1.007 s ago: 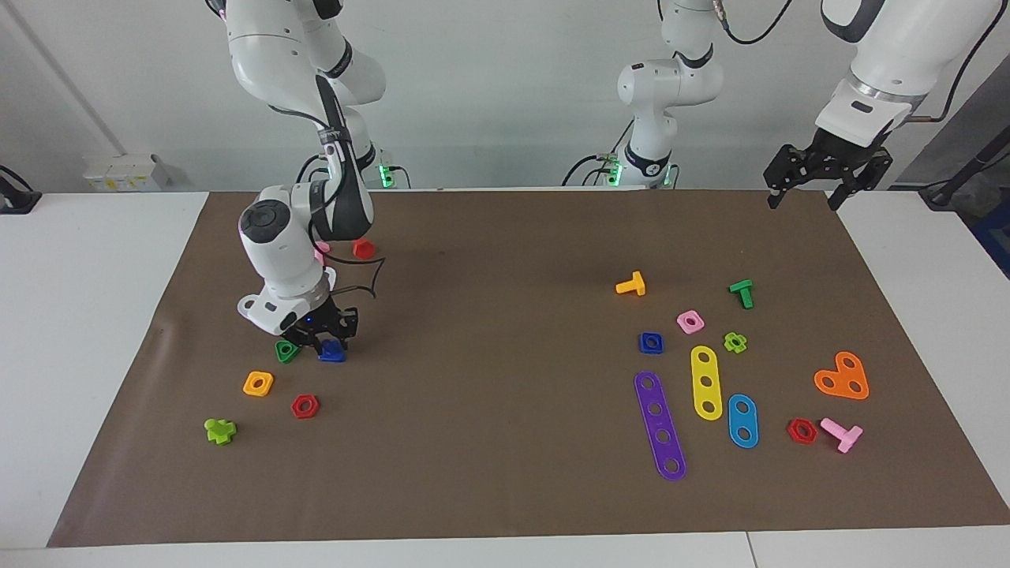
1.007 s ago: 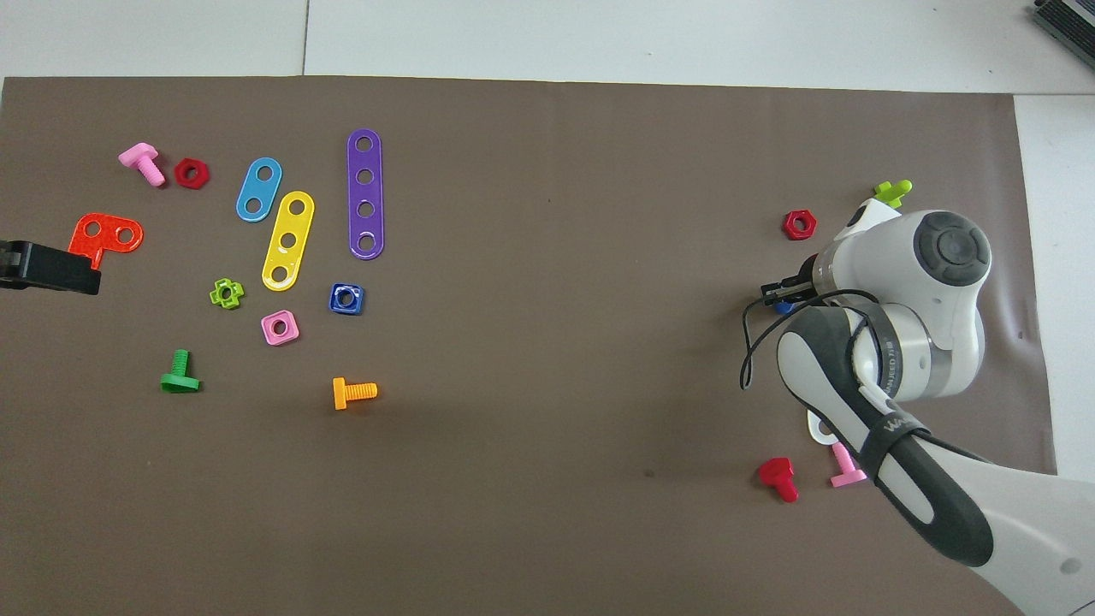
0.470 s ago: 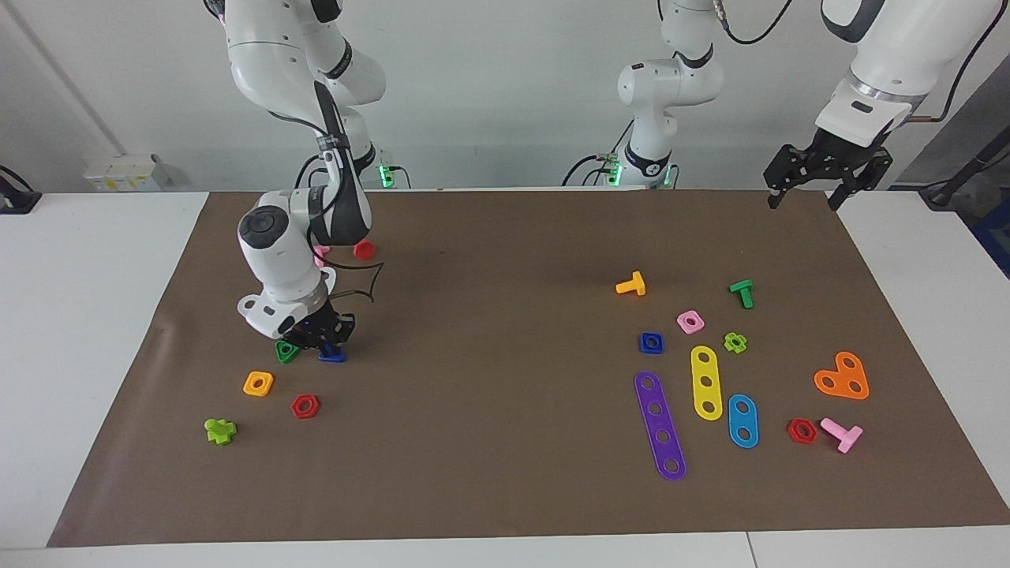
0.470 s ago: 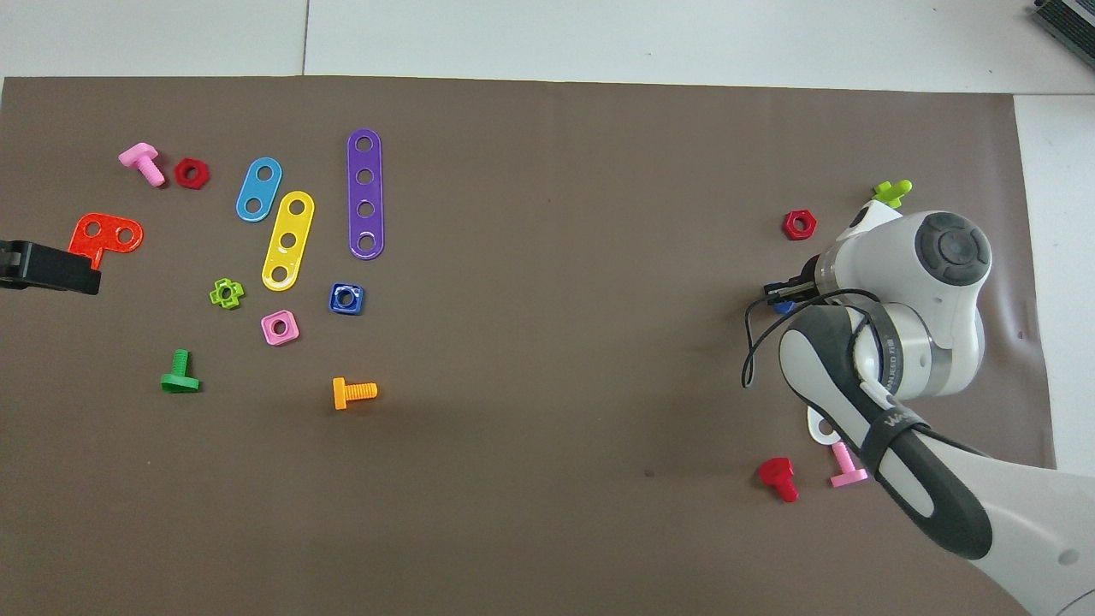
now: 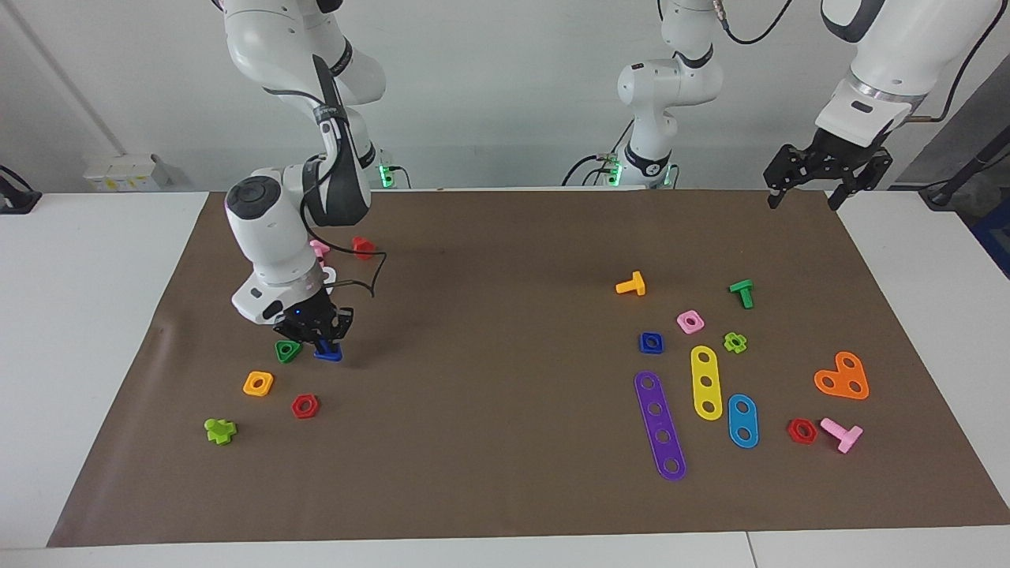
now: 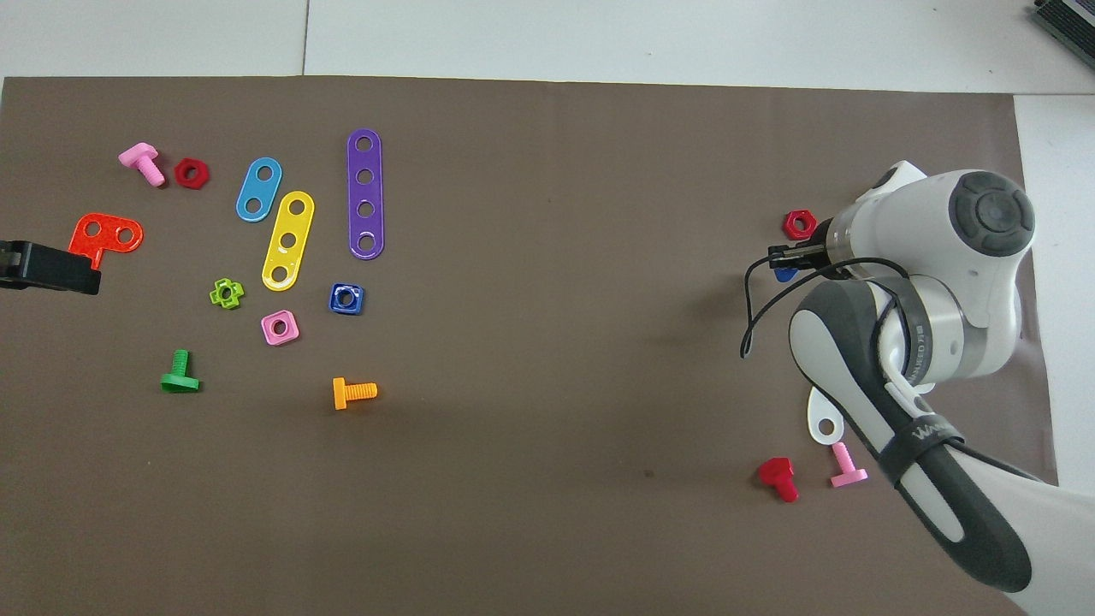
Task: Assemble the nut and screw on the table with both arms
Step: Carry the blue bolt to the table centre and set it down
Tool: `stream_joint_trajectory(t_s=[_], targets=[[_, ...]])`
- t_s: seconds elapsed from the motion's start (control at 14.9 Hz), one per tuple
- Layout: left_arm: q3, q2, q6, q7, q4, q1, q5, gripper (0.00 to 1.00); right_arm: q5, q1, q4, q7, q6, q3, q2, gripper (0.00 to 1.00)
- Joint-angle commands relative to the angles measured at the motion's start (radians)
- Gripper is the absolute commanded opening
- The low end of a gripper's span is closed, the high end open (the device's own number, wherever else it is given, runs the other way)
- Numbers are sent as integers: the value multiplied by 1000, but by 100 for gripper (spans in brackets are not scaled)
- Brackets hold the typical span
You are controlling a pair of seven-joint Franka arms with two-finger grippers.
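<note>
Screw (image 5: pixel 327 352) is head-down in the right gripper's (image 5: pixel 319 341) closed jaws, arm bent steeply over the tabletop (image 5: pixel 489 331); left gripper (image 5: pixel 821 177) waits, jaws spread.

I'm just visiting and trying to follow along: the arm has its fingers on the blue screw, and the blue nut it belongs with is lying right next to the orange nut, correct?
Not quite. The right gripper is on the blue screw, but the blue nut lies beside the pink nut, toward the left arm's end of the table. The facing view shows it.

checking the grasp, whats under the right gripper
The blue screw is under the right gripper, its triangular head low at the brown mat. The fingers cover its shaft; whether it is off the mat cannot be told.
</note>
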Motion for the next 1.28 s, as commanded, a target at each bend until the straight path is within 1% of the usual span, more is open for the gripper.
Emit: stream_joint_trajectory(t_s=[0.0,0.2,0.4,0.54,0.67,0.81,0.87,1.21], targets=[[-7,-26,-2,-9,-29,10,14,100,-8,107,70,159,-48,1,11,0],[-7,-26,-2,-9,-29,10,12,100,-45,216,103,311,-38,3,23,0],[-7,-26,-2,-9,-29,10,14,100,-62,346,169,504,-25,3,102,0],[-7,-26,-2,-9,-27,10,14,100,-79,369,163,566,17,4,126,0],[-7,-26,-2,-9,-29,10,12,100,-91,443,166,633,51,0,179,0],[-7,-26,-2,-9,-29,10,14,100,-160,472,167,753,96,3,225,0],[-7,-26,-2,-9,-29,10,14,100,-188,475,163,793,113,3,234,0],[-7,-26,-2,-9,-29,10,14,100,-186,497,154,835,171,4,265,0]])
